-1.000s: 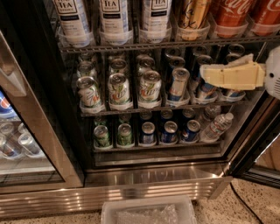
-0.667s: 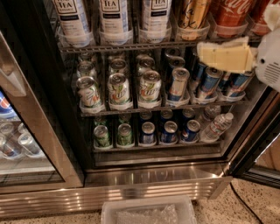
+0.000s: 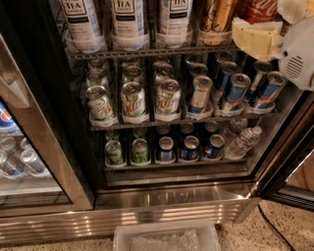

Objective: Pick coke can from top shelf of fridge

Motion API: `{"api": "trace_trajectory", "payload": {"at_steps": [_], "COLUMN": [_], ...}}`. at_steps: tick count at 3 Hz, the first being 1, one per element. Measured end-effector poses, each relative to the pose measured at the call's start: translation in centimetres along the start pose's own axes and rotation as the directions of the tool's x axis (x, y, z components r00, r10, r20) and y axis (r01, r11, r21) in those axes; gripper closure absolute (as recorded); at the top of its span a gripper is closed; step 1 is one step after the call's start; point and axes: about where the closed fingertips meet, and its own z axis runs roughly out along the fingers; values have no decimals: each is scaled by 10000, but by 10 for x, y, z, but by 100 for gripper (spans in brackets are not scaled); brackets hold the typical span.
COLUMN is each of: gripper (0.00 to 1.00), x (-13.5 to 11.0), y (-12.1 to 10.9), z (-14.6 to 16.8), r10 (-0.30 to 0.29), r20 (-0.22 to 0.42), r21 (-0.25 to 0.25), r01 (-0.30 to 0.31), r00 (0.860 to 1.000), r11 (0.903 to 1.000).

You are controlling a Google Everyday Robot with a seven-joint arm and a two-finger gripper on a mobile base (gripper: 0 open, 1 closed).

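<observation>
Three wire racks are seen inside the fridge [image 3: 162, 196], whose glass door [image 3: 289, 162] is swung open at the right so that the shelves can be reached. On the top shelf [image 3: 147, 51], white tea bottles [image 3: 127, 19] are stood upright in clear plastic cups [image 3: 127, 43], presumably so that each is kept in its own lane. A gold-and-tan can [image 3: 216, 14] is set just to their right. The coke can [image 3: 262, 9] is placed further right again, at the shelf's right end, and only part of its red body with white script is caught at the upper edge of the view.

The gripper [image 3: 248, 38] is held at the upper right, in front of and slightly below the visible part of the coke can, so that the can's lower portion and part of the rack wire are covered. Its pale end is pointed leftward into the cooler. It is partly open, and contact with the can cannot be confirmed. This height is judged to suit a grip on the can's body above the cup rim.

On the racks below, green cans [image 3: 133, 100] and blue cans [image 3: 235, 90] are stood upright in rows, probably so that they feed forward. Since the gold-and-tan can is stood near the coke can, a narrow, straight reach is judged to be needed to avoid knocking it.
</observation>
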Motion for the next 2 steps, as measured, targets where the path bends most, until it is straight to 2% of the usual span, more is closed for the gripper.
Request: {"api": "trace_trajectory", "payload": {"at_steps": [1, 2], "gripper": [38, 42], "x": [7, 12], "y": [-11, -20], "z": [3, 2], "r10": [164, 269], "r20": [57, 56], "r21": [500, 993], "r01": [-167, -273], "r00": [9998, 9996], "r11": [9986, 9947]}}
